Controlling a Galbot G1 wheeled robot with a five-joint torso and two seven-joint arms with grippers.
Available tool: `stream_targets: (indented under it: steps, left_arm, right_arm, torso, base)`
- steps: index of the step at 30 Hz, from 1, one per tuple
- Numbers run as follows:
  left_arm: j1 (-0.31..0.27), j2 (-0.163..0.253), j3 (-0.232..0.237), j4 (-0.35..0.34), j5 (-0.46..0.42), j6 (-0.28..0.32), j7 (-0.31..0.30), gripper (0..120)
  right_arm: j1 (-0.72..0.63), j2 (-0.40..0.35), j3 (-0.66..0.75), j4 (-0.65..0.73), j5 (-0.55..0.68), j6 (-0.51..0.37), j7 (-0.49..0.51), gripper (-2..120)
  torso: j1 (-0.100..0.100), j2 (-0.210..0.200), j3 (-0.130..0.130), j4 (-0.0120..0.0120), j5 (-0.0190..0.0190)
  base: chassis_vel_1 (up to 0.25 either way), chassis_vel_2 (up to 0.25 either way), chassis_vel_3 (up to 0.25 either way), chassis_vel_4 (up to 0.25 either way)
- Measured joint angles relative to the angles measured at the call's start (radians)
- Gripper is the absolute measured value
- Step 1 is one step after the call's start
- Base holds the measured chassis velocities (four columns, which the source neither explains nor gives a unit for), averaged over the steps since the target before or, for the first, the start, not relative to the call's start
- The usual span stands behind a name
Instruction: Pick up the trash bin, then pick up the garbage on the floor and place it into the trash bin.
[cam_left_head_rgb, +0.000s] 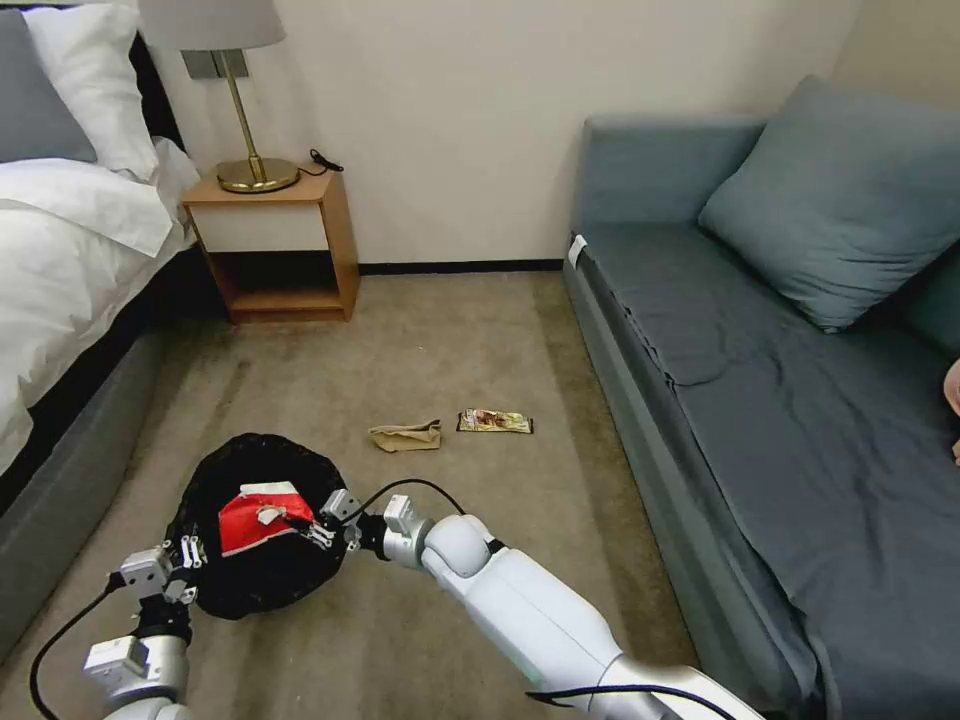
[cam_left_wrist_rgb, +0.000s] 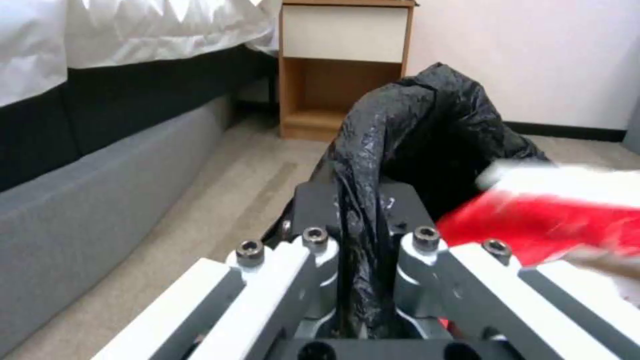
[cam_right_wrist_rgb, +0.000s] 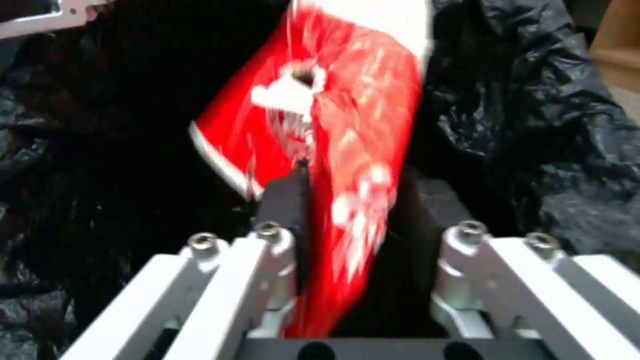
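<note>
The trash bin (cam_left_head_rgb: 255, 585), lined with a crinkled black bag (cam_left_wrist_rgb: 427, 115), sits low on my left above the carpet floor (cam_left_head_rgb: 480, 330). My left gripper (cam_left_head_rgb: 188, 553) (cam_left_wrist_rgb: 360, 195) is shut on the bin's rim, with bag plastic pinched between its fingers. My right gripper (cam_left_head_rgb: 322, 530) (cam_right_wrist_rgb: 353, 185) reaches over the bin's mouth with its jaws apart. The red snack bag (cam_left_head_rgb: 255, 518) (cam_right_wrist_rgb: 347, 125) (cam_left_wrist_rgb: 547, 220) lies blurred between them, above the bin's dark inside. More garbage lies on the floor beyond: a crumpled brown paper bag (cam_left_head_rgb: 405, 436) and a yellow-brown wrapper (cam_left_head_rgb: 494, 421).
A bed (cam_left_head_rgb: 70, 250) with a grey base runs along the left and a grey-blue sofa (cam_left_head_rgb: 780, 380) along the right. A wooden nightstand (cam_left_head_rgb: 275, 245) with a brass lamp (cam_left_head_rgb: 255, 170) stands at the far wall. Carpet stretches between them.
</note>
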Motion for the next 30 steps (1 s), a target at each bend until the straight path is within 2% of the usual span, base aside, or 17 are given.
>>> stream_targets:
  steps: [2,3,8,10,11,13,14,17,25,28,30]
  left_arm:
    - [0.0,0.001,-0.001,-0.001,-0.001,0.0,0.0,5]
    - [0.0,0.002,-0.002,-0.003,-0.001,0.001,0.001,5]
    - [-0.003,0.008,-0.001,-0.004,-0.003,0.003,0.001,5]
    - [-0.006,0.013,0.0,-0.002,-0.004,0.004,0.001,5]
    - [-0.006,0.013,0.0,-0.002,-0.004,0.004,0.001,5]
    - [-0.01,0.024,0.0,-0.001,-0.01,0.007,0.001,5]
    - [-0.01,0.024,0.0,-0.001,-0.01,0.007,0.001,5]
    - [-0.019,0.038,-0.008,0.004,-0.017,0.014,0.001,5]
    - [-0.039,0.058,-0.015,0.03,-0.035,0.013,0.001,5]
    - [-0.053,0.073,-0.01,0.05,-0.046,0.008,0.001,5]
    - [-0.071,0.089,0.003,0.077,-0.058,-0.008,0.001,5]
  right_arm:
    - [-0.004,0.0,0.003,0.003,0.0,0.0,0.002,41]
    - [-0.009,0.0,0.006,0.011,-0.001,-0.001,0.004,48]
    - [-0.019,0.0,0.01,0.035,-0.006,-0.004,0.008,61]
    - [-0.025,0.0,0.02,0.06,-0.008,-0.01,0.013,71]
    - [-0.025,0.0,0.02,0.06,-0.008,-0.01,0.013,71]
    - [-0.027,0.0,0.049,0.098,-0.007,-0.022,0.022,82]
    - [-0.027,0.0,0.049,0.098,-0.007,-0.022,0.022,82]
    - [-0.02,0.0,0.104,0.165,0.024,-0.075,0.021,98]
    - [0.026,-0.011,0.192,0.242,0.108,-0.133,0.033,100]
    - [0.06,-0.03,0.238,0.229,0.132,-0.139,0.047,100]
    - [0.121,-0.061,0.305,0.17,0.155,-0.144,0.067,100]
  torso:
    - [0.0,0.0,0.0,0.0,0.0]
    - [0.0,0.0,0.0,0.0,0.0]
    - [0.0,0.0,0.0,0.0,0.0]
    - [0.0,0.0,0.0,0.0,0.0]
    - [0.0,0.0,0.0,0.0,0.0]
    - [0.0,0.0,0.0,0.0001,0.0]
    - [0.0,0.0,0.0,0.0001,0.0]
    - [0.0,0.0,0.0,0.0,0.0]
    - [0.0,0.0,0.0,0.0002,0.0]
    - [0.0,0.0,0.0,0.0,0.0]
    - [0.0,0.0,0.0,-0.0002,0.0001]
  base:
    - [0.0,0.0,0.0,0.0]
    - [0.0,0.0,0.0,0.0]
    - [0.0,0.0,0.0,0.0]
    - [0.0,0.0,0.0,0.0]
    - [0.0,0.0,0.0,0.0]
    - [0.0,0.0,0.0,0.0]
    - [0.0,0.0,0.0,0.0]
    - [0.0,0.0,0.0,0.0]
    - [0.0,0.0,0.0,0.0]
    - [0.0,0.0,0.0,0.0]
    - [0.0,0.0,0.0,0.0]
